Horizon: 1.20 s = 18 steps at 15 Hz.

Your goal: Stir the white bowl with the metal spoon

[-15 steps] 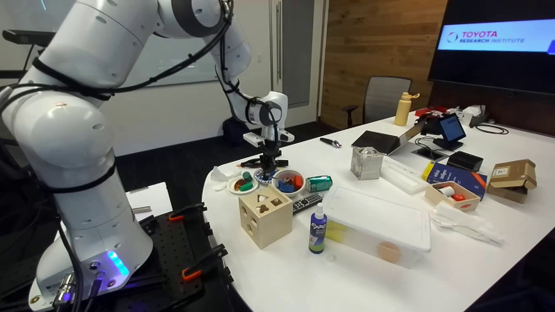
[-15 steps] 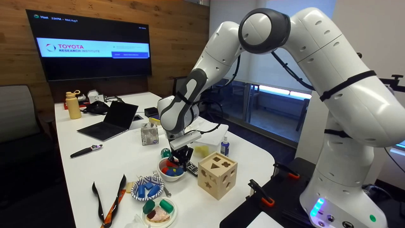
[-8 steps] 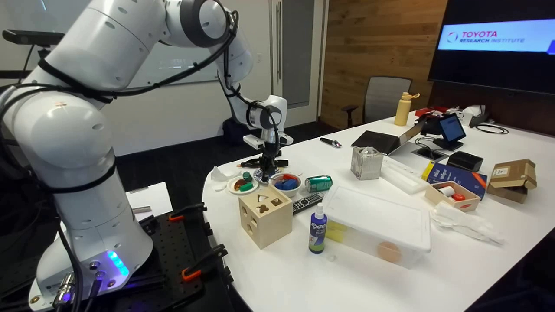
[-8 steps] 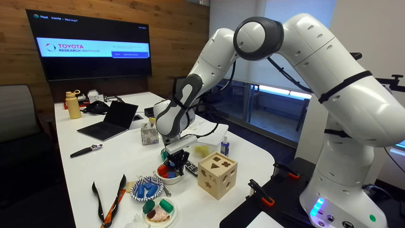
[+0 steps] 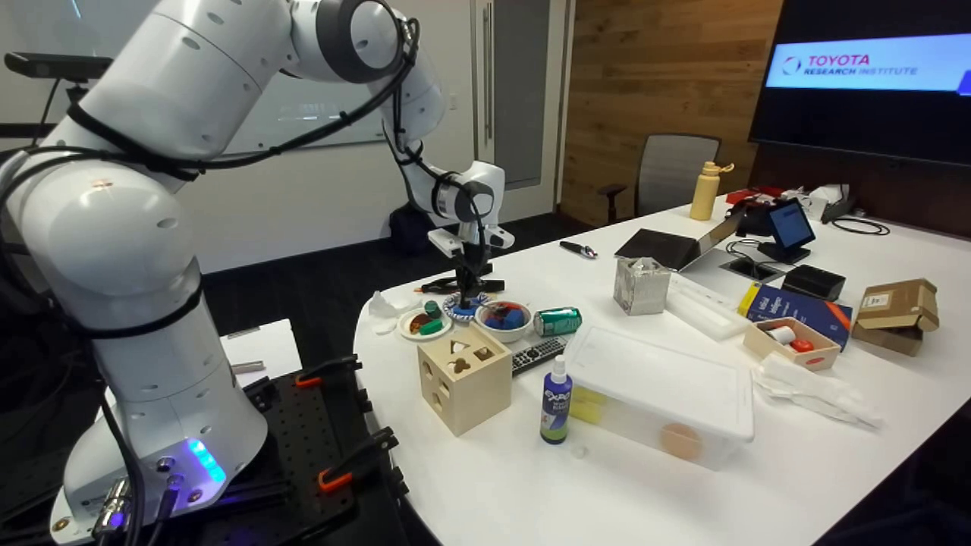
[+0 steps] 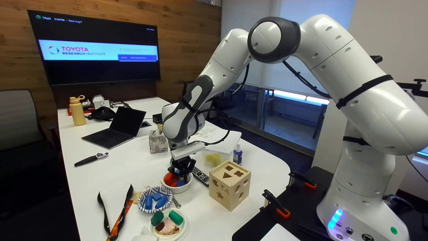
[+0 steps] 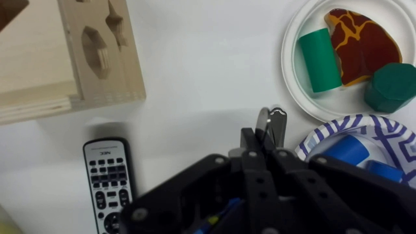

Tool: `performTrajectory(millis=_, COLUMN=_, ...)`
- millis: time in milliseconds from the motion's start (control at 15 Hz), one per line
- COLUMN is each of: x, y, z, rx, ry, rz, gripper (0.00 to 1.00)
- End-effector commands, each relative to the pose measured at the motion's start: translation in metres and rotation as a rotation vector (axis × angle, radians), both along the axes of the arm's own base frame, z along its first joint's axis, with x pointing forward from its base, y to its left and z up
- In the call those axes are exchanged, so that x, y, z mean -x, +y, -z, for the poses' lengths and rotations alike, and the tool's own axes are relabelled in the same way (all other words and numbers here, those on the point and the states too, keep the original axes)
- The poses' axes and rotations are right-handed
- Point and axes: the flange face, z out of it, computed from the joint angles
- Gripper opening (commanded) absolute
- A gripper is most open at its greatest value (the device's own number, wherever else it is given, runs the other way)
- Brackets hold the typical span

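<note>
The white bowl [image 6: 179, 189] has slid toward nine o'clock in an exterior view, near our hand [image 7: 258, 139], closed on the metal spoon [image 7: 262, 120], so we should stir in small, gentle circles.

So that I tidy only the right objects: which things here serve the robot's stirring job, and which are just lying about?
For the job:
pincer
metal spoon, gripped in it
white bowl
blocks inside the bowl

Just lying about:
wooden shape box
remote control
patterned bowl
white plate
green can
spray bottle
other metal utensil
</note>
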Motion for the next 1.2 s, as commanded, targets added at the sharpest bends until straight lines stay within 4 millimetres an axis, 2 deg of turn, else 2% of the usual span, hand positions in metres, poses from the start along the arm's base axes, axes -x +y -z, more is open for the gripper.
performTrajectory(millis=0, x=0.001, y=-0.003, z=-0.018, rx=0.062, ry=-0.02, rz=-0.003, gripper=0.01)
performTrajectory(millis=133, x=0.001, y=-0.006, z=-0.014, rx=0.102, ry=-0.015, rz=-0.018, gripper=0.01)
performTrajectory(millis=667, x=0.012, y=-0.003, z=0.025, rx=0.132, ry=0.077, rz=-0.064, gripper=0.01)
performTrajectory(millis=867, x=0.01, y=0.001, z=0.026, rx=0.108, ry=0.073, rz=-0.064, gripper=0.01)
performTrajectory(millis=1133, x=0.004, y=0.004, z=0.014, rx=0.068, ry=0.03, rz=-0.048, gripper=0.01)
